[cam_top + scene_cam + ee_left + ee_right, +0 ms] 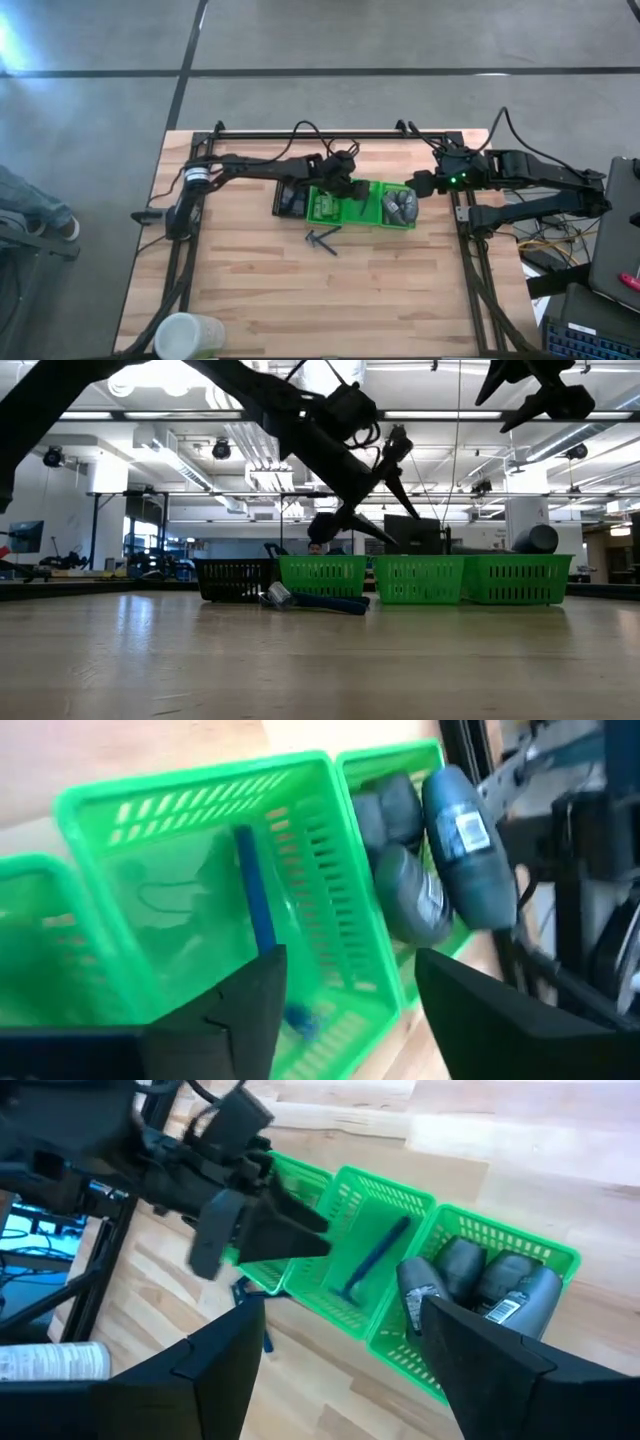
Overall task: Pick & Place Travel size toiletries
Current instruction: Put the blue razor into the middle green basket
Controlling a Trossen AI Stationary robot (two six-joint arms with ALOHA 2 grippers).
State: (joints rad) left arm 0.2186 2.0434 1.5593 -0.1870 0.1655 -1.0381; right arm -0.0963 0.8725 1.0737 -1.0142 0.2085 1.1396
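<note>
Three green trays and a black tray stand in a row at the table's middle. The right green tray holds grey oval bottles. The middle green tray holds a blue razor-like stick, lying on the tray's floor; it also shows in the left wrist view. Dark T-shaped sticks lie on the table in front of the trays. My left gripper is open and empty above the middle tray. My right gripper is open and empty, above the table just right of the trays.
The left green tray holds small light things. A white cup lies at the table's near left corner. The black frame rails run along the table's sides. Bare wood lies in front of the trays.
</note>
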